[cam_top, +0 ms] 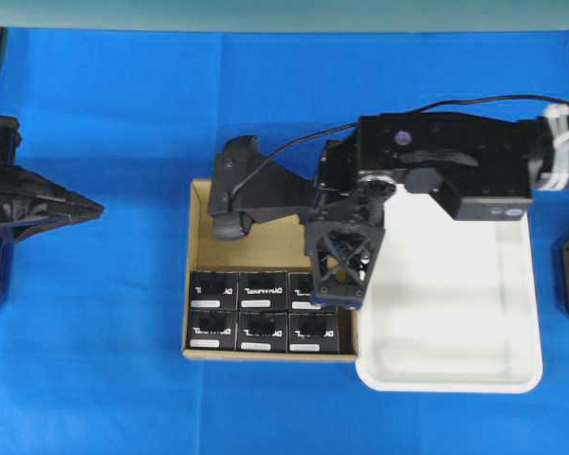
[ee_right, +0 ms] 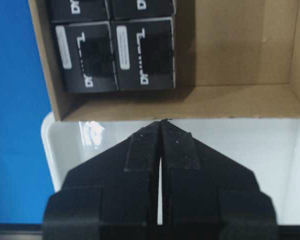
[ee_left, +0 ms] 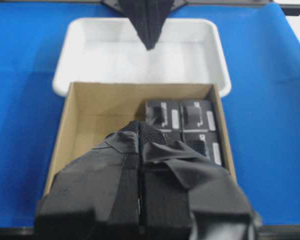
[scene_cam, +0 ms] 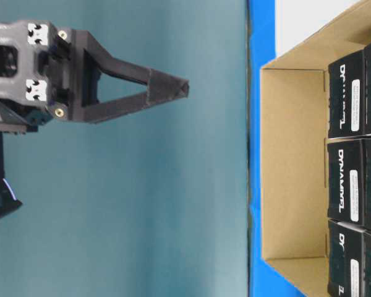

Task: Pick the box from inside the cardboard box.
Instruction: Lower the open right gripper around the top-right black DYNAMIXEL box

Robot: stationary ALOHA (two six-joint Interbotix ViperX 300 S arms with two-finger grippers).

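Observation:
The cardboard box is open-topped on the blue table. Several identical black boxes with white lettering fill its near half in two rows of three; its far half is bare. They also show in the left wrist view and the right wrist view. My right gripper is shut and empty. It hangs high and points down, its tips seen against the line where the carton wall meets the tray. My left gripper is shut and empty, well left of the carton, pointing at it.
A white plastic tray with nothing in it touches the carton's right wall. The right arm's forearm spans above the tray's far part. Blue table cover surrounds the carton.

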